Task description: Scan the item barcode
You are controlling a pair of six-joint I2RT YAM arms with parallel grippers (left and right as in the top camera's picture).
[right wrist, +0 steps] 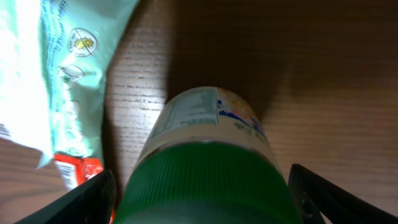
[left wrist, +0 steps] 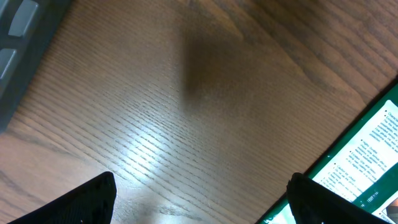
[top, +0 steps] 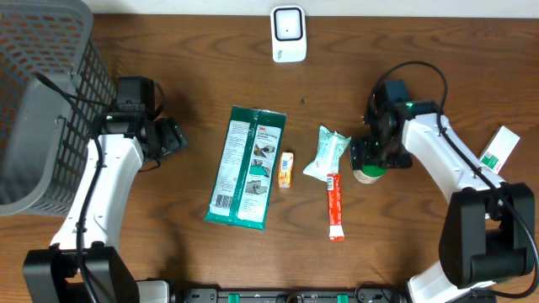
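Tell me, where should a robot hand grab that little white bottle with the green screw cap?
By the green cap, coming straight down from above. The white bottle stands upright, so its round cap faces up and offers two opposite sides for the fingers. The right gripper straddles it that way, jaws open. A pale green pouch lies close beside, crowding a sideways approach.

Green cap and cream label with blue print on the bottle [right wrist: 208,124]; dark brown wood grain across the tabletop [top: 185,67]. The large packet [top: 246,167] is dark green with white panels, the pouch [top: 327,153] pale mint, the stick pack [top: 335,206] red and white, the small box [top: 286,169] orange, the scanner [top: 288,34] white, the mesh basket [top: 42,101] grey.
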